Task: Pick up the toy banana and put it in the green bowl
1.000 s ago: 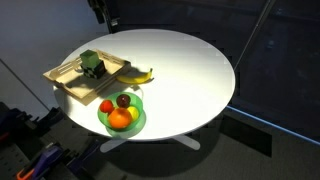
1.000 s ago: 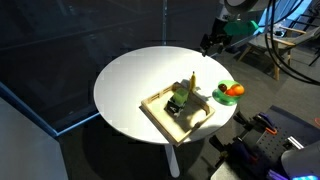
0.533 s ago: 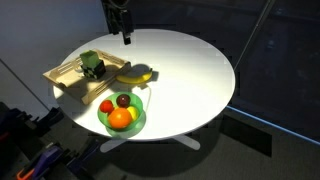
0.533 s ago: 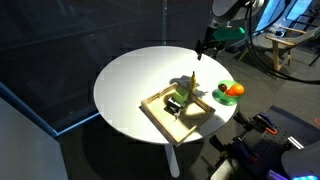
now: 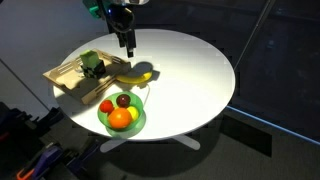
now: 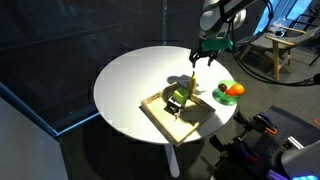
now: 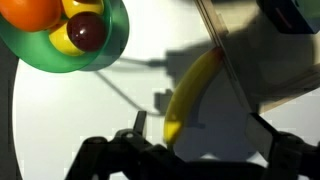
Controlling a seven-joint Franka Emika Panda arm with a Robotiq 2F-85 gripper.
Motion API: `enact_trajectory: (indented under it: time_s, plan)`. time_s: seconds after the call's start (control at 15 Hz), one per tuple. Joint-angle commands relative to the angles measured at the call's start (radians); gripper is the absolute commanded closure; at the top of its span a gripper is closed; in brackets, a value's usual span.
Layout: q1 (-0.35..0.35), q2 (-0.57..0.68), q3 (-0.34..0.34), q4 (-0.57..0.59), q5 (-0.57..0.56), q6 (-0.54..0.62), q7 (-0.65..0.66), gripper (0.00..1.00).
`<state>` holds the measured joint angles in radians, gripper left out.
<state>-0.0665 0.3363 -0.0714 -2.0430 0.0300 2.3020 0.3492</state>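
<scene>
The toy banana [image 5: 138,75] lies on the white table beside the wooden tray, curved and bright yellow. It shows in the other exterior view [image 6: 192,82] and fills the middle of the wrist view [image 7: 190,92]. The green bowl [image 5: 138,122] sits near the table's front edge with round fruit in it; it also shows in an exterior view [image 6: 222,97] and at the wrist view's top left [image 7: 112,45]. My gripper [image 5: 128,45] [image 6: 199,58] hangs open above the table, above and just behind the banana. In the wrist view the gripper [image 7: 198,124] has its jaws wide, with the banana's lower tip below them.
A wooden tray [image 5: 66,76] [image 6: 158,115] holding a green toy [image 5: 92,65] [image 6: 178,97] lies right next to the banana. An orange, a red, a dark and a yellow fruit fill the bowl. The table's edge is close in front of the bowl.
The arm has come in from the table's far edge and lowered toward the banana and tray. The jaws stayed open. Banana, bowl and tray have not moved.
</scene>
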Motion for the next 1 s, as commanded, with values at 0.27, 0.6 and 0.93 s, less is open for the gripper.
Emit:
enact_trajectory:
  time_s: [0.27, 0.6, 0.93]
  plan:
    - [0.032, 0.117, -0.040, 0.076, 0.011, 0.020, 0.090, 0.00]
    - [0.026, 0.194, -0.047, 0.115, 0.019, 0.043, 0.071, 0.00]
    - [0.025, 0.260, -0.047, 0.150, 0.026, 0.055, 0.067, 0.00]
